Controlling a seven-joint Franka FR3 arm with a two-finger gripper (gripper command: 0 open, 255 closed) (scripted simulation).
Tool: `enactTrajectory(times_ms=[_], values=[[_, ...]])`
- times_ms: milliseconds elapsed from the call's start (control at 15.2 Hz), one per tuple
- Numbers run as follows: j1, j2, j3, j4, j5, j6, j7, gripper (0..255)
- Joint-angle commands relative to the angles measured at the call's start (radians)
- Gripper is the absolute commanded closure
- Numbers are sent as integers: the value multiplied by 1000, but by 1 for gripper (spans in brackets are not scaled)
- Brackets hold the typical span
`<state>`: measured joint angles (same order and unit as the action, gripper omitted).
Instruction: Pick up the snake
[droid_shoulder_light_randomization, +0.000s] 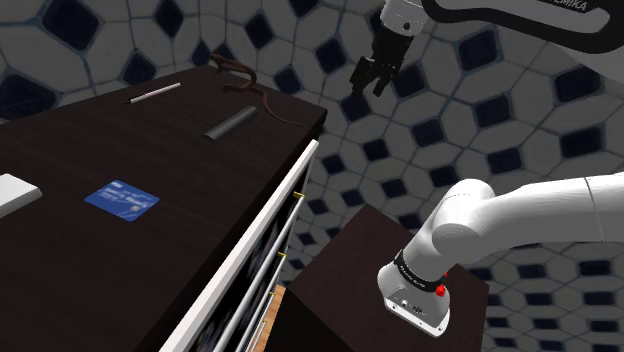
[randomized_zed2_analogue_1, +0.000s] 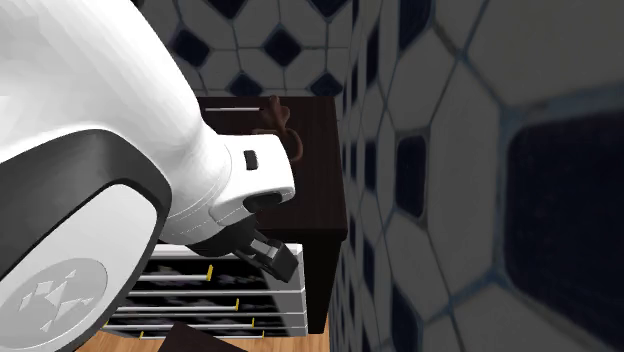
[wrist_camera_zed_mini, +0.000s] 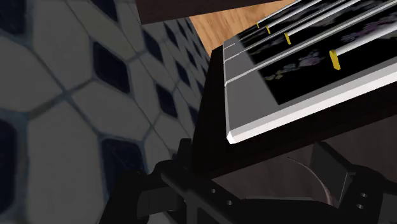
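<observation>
Hovering at upper middle of frame, pincer (droid_shoulder_light_randomization: 372, 80) spread and empty, just past the bench (droid_shoulder_light_randomization: 150, 160) corner. Judging this as the approach: snake (droid_shoulder_light_randomization: 250, 85) lying on the bench's far end, left of pincer. Next likely needing swinging left above it, lowering, closing.

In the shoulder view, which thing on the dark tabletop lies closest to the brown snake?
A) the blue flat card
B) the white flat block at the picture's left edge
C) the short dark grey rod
C: the short dark grey rod lies just beside the tail of the thin brown snake at the far corner, while the blue flat card and the white flat block lie much farther away.
</observation>
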<state>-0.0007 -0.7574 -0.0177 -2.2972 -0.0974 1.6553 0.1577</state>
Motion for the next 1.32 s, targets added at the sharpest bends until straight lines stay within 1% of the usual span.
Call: enactTrajectory(times_ms=[0,330,660,990,1254], values=[[0,0,0,0,0,0,0,0],[-2,168,60,72,38,84,128,0],[-7,350,112,182,55,148,250,0],[-11,542,152,328,52,185,369,0],[-8,702,174,473,37,193,459,0]])
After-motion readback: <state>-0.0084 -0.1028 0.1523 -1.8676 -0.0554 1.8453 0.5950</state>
